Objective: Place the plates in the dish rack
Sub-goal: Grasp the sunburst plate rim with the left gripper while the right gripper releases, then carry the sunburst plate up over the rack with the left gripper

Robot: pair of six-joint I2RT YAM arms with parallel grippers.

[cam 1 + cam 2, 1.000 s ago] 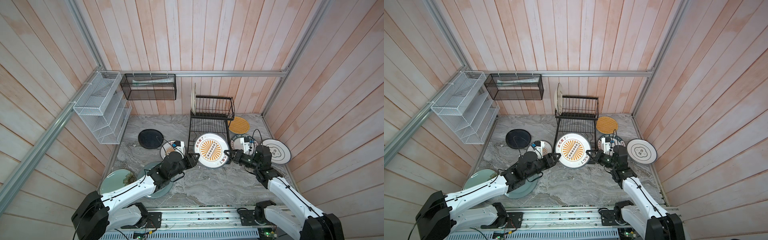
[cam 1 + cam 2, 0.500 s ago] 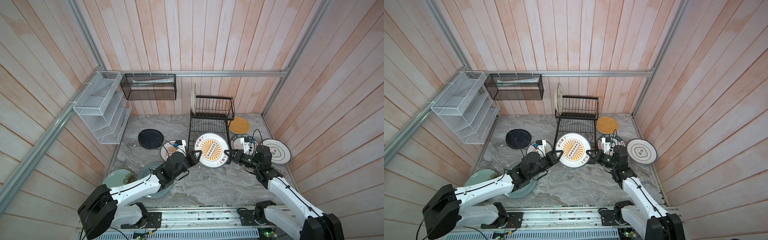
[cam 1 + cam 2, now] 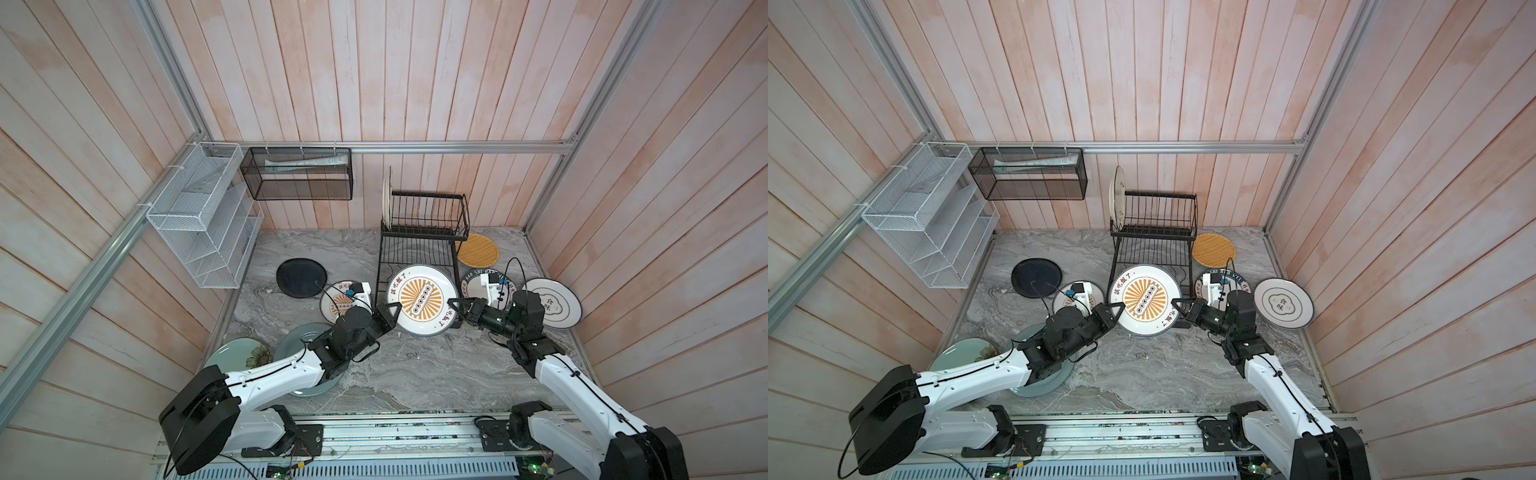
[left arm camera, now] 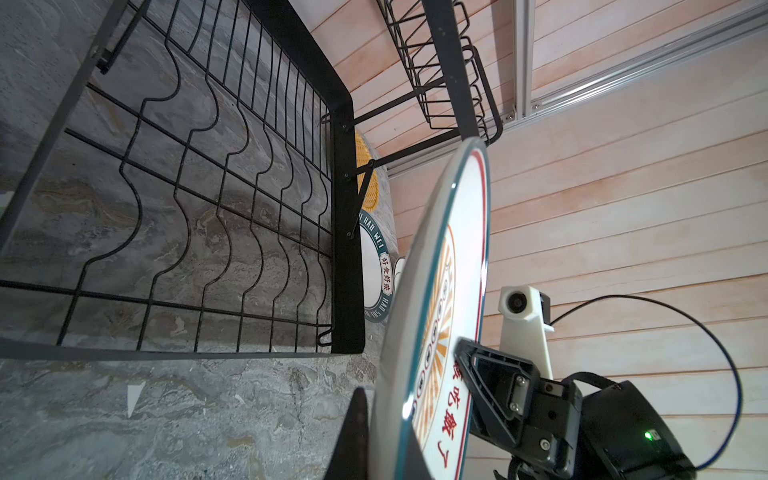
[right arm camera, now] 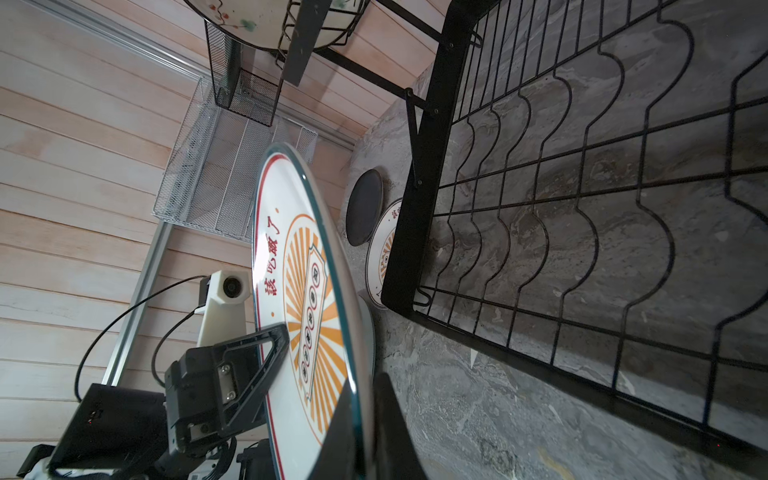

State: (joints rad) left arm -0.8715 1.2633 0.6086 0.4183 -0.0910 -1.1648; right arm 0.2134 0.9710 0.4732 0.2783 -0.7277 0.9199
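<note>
- Currently, the large sunburst plate (image 3: 419, 300) is held tilted on edge between the two grippers, at the near edge of the dish rack (image 3: 419, 245), by its lower tier.
- The left gripper (image 3: 397, 309) is pressed together on that plate's left rim.
- The right gripper (image 3: 454, 305) is set astride the right rim; whether it is pinching cannot be told.
- One cream plate (image 3: 387, 197) is stood upright at the left end of the rack's upper basket.
- Laid flat on the marble table (image 3: 415, 374), right of the rack: woven yellow plate (image 3: 477, 250), lettered-rim plate (image 3: 469, 280), dark-rimmed white plate (image 3: 552, 305).
- Laid flat, left of the rack: black plate (image 3: 301, 277), second sunburst plate (image 3: 334, 305), grey-blue plate (image 3: 297, 338), pale green plate (image 3: 232, 353).
</note>
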